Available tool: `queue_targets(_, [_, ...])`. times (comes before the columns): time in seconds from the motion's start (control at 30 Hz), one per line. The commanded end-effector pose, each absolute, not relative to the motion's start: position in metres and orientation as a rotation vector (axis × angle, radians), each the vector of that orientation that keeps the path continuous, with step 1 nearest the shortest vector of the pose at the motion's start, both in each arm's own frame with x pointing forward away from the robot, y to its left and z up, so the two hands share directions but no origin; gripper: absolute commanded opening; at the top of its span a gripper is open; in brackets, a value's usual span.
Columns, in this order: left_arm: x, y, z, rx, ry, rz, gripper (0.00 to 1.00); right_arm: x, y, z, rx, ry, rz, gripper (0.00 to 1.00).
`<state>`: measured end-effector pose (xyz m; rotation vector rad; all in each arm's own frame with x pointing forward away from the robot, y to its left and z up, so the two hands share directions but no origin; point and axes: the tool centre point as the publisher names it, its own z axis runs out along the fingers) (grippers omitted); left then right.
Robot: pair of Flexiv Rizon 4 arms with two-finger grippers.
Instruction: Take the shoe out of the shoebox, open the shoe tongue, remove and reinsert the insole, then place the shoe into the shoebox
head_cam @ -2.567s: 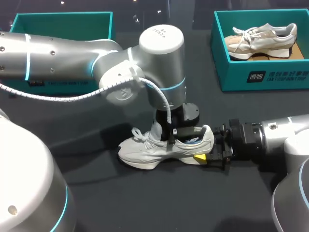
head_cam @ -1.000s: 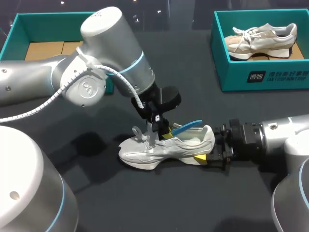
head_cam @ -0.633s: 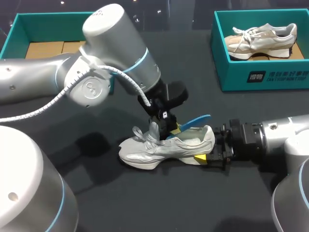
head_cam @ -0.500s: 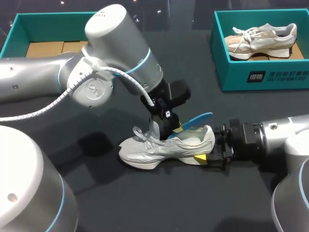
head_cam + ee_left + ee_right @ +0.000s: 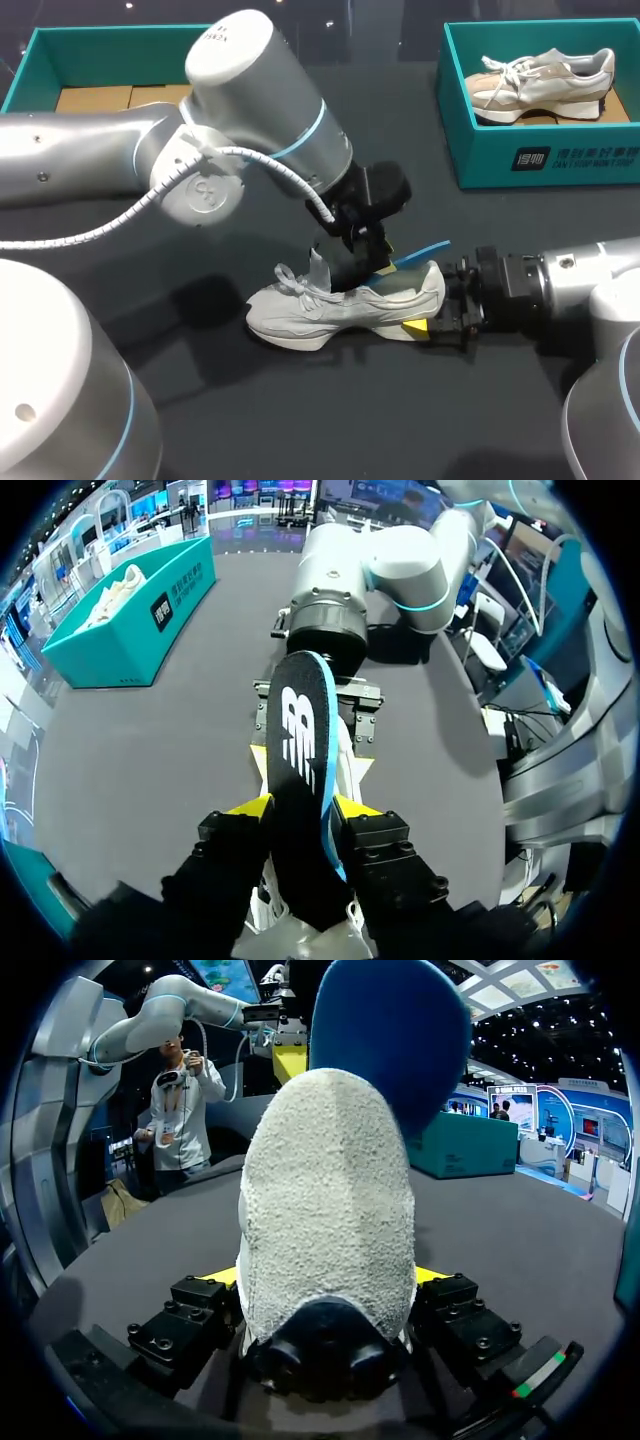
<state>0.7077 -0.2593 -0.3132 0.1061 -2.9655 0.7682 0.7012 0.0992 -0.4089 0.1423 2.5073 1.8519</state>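
Left end effector clenched on the insole, yellow tips pressing it from both sides. It hangs over the shoe's opening, wrist tilted. The insole juts out ahead of the fingers toward the right arm, above the heel collar: dark top face, blue edge and underside. How much of its front end sits inside the shoe, cannot tell.

Right end effector grasping the shoe at the heel, one finger on each side, low to the counter.

The shoe is a pale grey sneaker, standing on its sole near the middle of the counter, toe toward the left arm's side, heel at the right end effector. Tongue pulled up, just beside the left fingers; laces loose at the front.

Left shoebox at the far left corner, teal, brown card showing inside. Right shoebox at the far right, teal, with a second shoe lying in it. Both well apart from the shoe.
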Motion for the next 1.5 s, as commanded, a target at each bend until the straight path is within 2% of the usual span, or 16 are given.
queue_targets(0.03, [0.699, -0.257, -0.313, 0.107, -2.995, 0.793, 0.4, 0.7, 0.099, -0.409, 0.143, 2.51, 1.848, 0.0])
queue_targets(0.27, [0.691, -0.267, -0.316, 0.085, -3.048, 0.828, 0.47, 0.7, 0.099, -0.409, 0.143, 2.51, 1.848, 0.0])
queue_targets(1.0, [0.695, -0.282, -0.339, 0.167, -3.205, 0.933, 0.47, 0.7, 0.099, -0.409, 0.143, 2.51, 1.848, 0.0])
queue_targets(1.17, [0.699, -0.282, -0.342, 0.189, -3.212, 0.949, 0.39, 0.7, 0.099, -0.409, 0.143, 2.51, 1.848, 0.0])
queue_targets(1.2, [0.7, -0.282, -0.342, 0.199, -3.208, 0.953, 0.32, 0.7, 0.099, -0.409, 0.143, 2.51, 1.848, 0.0])
queue_targets(1.27, [0.701, -0.282, -0.342, 0.209, -3.202, 0.961, 0.02, 0.7, 0.099, -0.409, 0.143, 2.51, 1.848, 0.0])
queue_targets(1.3, [0.701, -0.281, -0.341, 0.21, -3.2, 0.964, 0.0, 0.7, 0.099, -0.409, 0.143, 2.51, 1.848, 0.0])
queue_targets(1.5, [0.703, -0.285, -0.331, 0.217, -3.182, 1.007, 0.0, 0.7, 0.099, -0.409, 0.143, 2.51, 1.848, 0.0])
